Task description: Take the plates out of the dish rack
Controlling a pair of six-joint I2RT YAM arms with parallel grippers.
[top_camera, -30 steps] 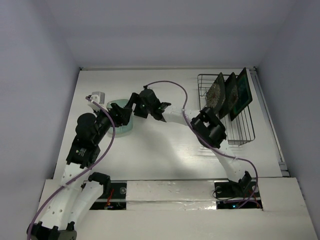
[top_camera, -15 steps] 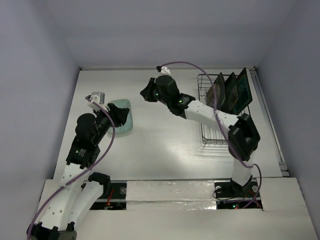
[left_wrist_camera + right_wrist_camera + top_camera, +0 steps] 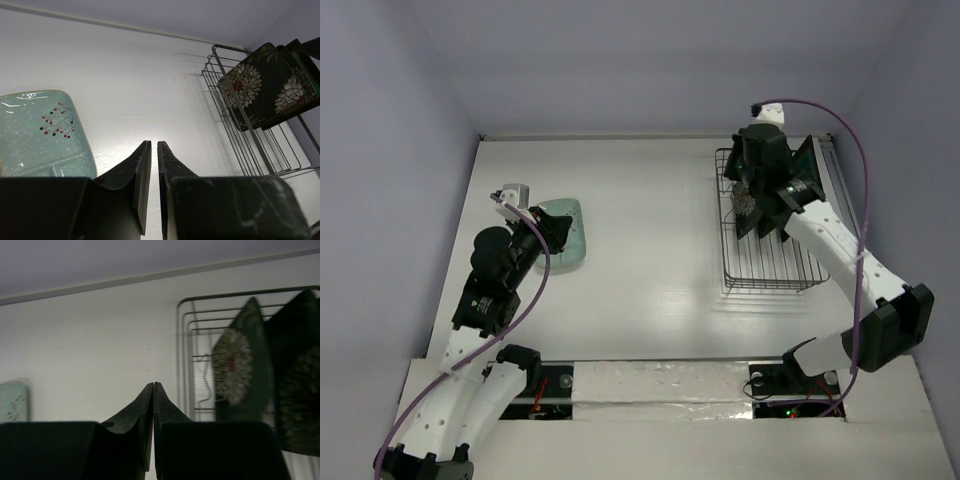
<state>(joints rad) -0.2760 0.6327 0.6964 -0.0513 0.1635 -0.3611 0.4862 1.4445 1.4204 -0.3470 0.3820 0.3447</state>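
Left gripper (image 3: 153, 145): well left of the dish rack (image 3: 772, 276), fingers pressed together, empty. Mint green plate (image 3: 563, 236): flat on the table (image 3: 650, 240), same side. Right gripper (image 3: 153, 385): above the rack, pinched closed, empty. At the rack's far end, upright: front floral plate (image 3: 245, 85), second floral plate (image 3: 291, 95), teal-centred plate (image 3: 309, 67). My worry: if I descend with the fingers unopened, I knock the front plate into its neighbours.

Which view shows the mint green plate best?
Left wrist: the mint green plate lies flat, its berry-sprig pattern clear. Top external shows it partly behind the left arm; right wrist catches only a sliver.
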